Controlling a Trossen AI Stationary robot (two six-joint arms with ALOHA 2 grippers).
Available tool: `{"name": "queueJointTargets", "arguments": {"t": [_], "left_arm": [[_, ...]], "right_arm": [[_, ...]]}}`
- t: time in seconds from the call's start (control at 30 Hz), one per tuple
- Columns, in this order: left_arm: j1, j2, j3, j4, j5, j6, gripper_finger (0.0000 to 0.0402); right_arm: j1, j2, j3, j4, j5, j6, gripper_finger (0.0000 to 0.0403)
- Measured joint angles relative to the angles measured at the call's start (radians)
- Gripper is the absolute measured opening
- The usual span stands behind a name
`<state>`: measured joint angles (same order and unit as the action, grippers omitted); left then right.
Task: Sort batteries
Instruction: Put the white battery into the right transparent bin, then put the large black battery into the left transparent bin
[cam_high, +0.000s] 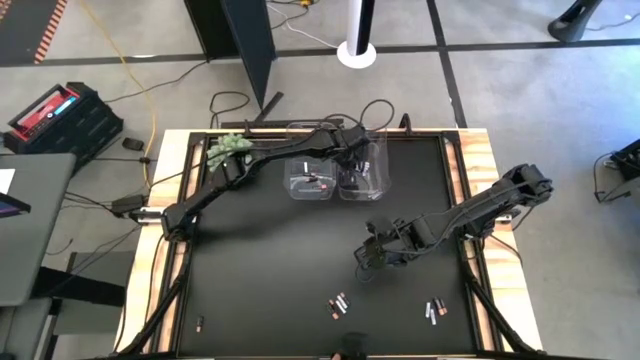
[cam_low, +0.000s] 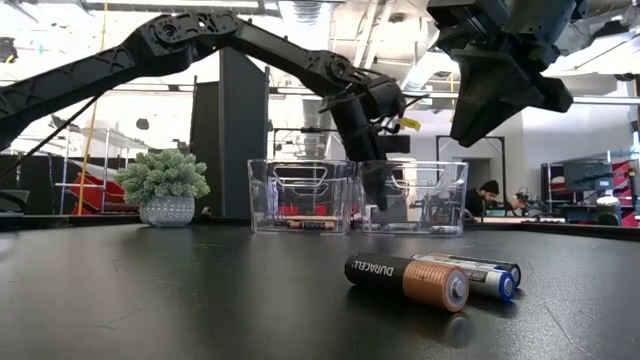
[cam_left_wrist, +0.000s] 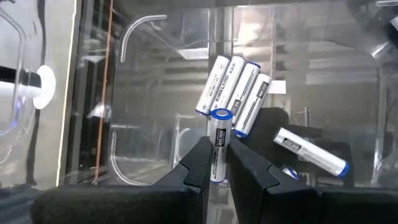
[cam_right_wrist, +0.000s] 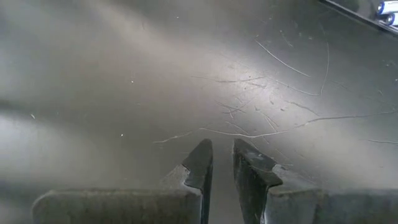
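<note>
Left claw (cam_left_wrist: 217, 163) is down inside the right-hand clear bin (cam_high: 363, 170), fingers closed on 1 white battery (cam_left_wrist: 219, 144) held upright. 6 more white batteries (cam_left_wrist: 231, 87) lie on that bin's floor. The left-hand bin (cam_high: 309, 175) holds dark cells. Right claw (cam_right_wrist: 222, 163) hangs above bare black table (cam_right_wrist: 124, 93), fingers a narrow gap apart, holding nothing. 2 groups of loose batteries (cam_high: 339, 304) (cam_high: 435, 310) lie near the table's front edge.

Bright overhead light, glary table (cam_right_wrist: 261, 93)
</note>
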<state>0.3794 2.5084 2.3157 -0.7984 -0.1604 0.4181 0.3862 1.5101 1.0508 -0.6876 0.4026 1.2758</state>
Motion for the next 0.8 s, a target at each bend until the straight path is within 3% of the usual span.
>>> {"name": "queueJointTargets", "arguments": {"t": [0.4,0.8], "left_arm": [[0.000,0.000,0.000,-0.005,-0.003,-0.047,0.0043],[-0.001,0.000,-0.001,-0.004,-0.005,-0.059,0.0088]], "right_arm": [[0.000,0.000,0.000,0.018,0.000,0.008,0.0081],[0.000,0.000,0.000,0.023,0.000,0.010,0.0081]]}}
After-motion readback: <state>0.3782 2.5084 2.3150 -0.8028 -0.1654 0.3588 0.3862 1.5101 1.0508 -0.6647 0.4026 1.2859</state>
